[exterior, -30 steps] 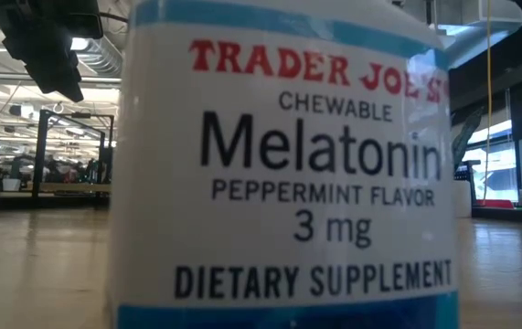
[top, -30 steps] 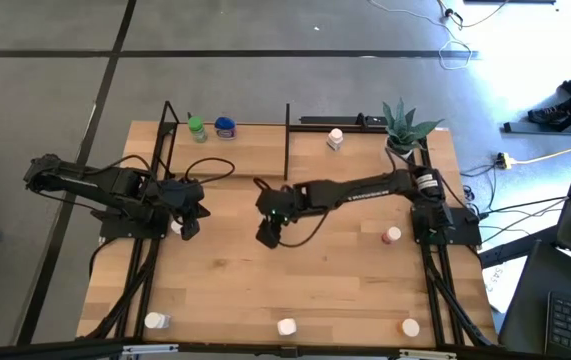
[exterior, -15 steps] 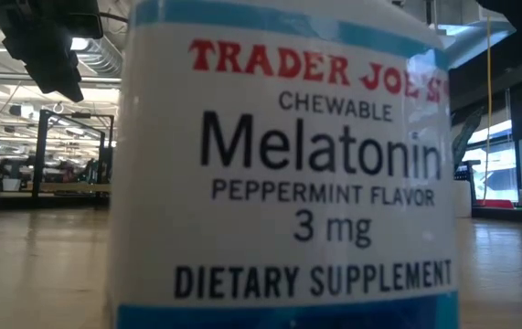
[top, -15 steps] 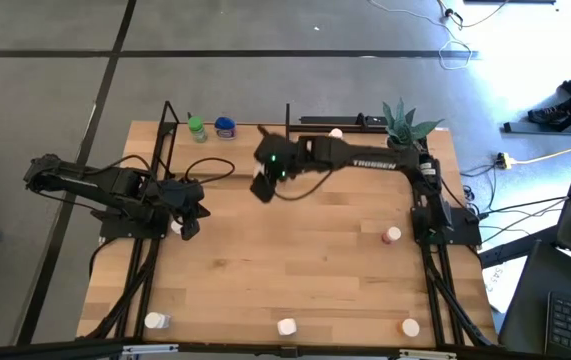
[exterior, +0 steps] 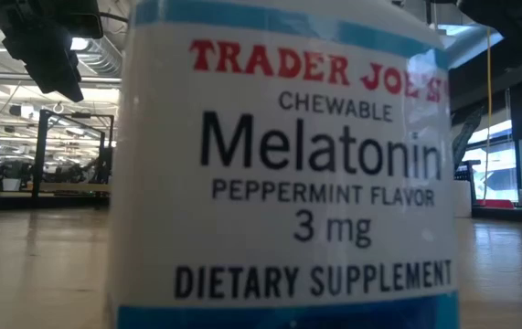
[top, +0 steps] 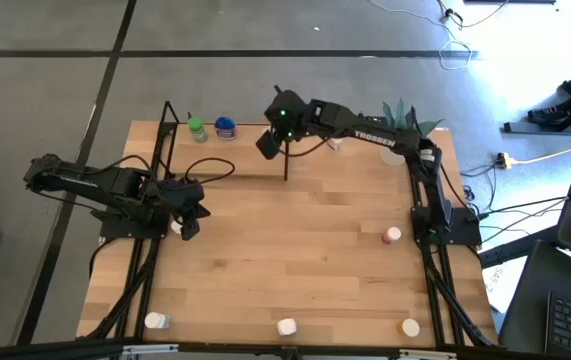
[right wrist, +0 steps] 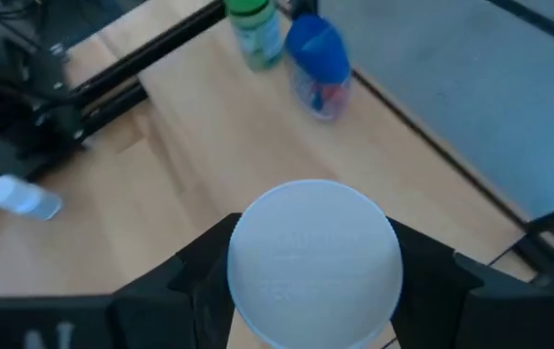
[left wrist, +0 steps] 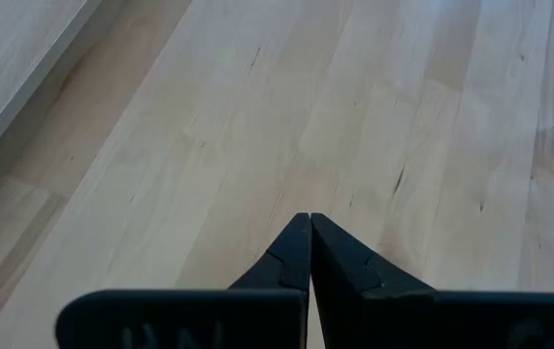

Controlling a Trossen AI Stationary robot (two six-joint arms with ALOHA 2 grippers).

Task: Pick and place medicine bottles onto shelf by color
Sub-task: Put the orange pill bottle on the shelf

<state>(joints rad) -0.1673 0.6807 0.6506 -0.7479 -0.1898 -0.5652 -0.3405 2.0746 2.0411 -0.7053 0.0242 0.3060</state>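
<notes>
Gripping a white-capped bottle (right wrist: 315, 262) between its fingers (right wrist: 204, 267), the right gripper (top: 268, 141) hangs over the shelf (top: 250, 150) at the table's 12 o'clock edge, jaws part-spread around the cap. Green bottle (top: 197, 128) and blue bottle (top: 225, 127) stand side by side on the shelf toward 11 o'clock. Left gripper (top: 191, 222) sits low at 9 o'clock, fingers (left wrist: 291, 257) pressed together, empty. Another bottle (exterior: 283, 164) fills the low view.

Middle of the light-wood counter (top: 295, 250) was wide open, tons of room to pass. Back edge was tighter: a thin black upright post (top: 286, 140) stood mid-shelf, with the small green bottle (top: 197, 128) and blue bottle (top: 225, 127) just beside each other near the left corner.
</notes>
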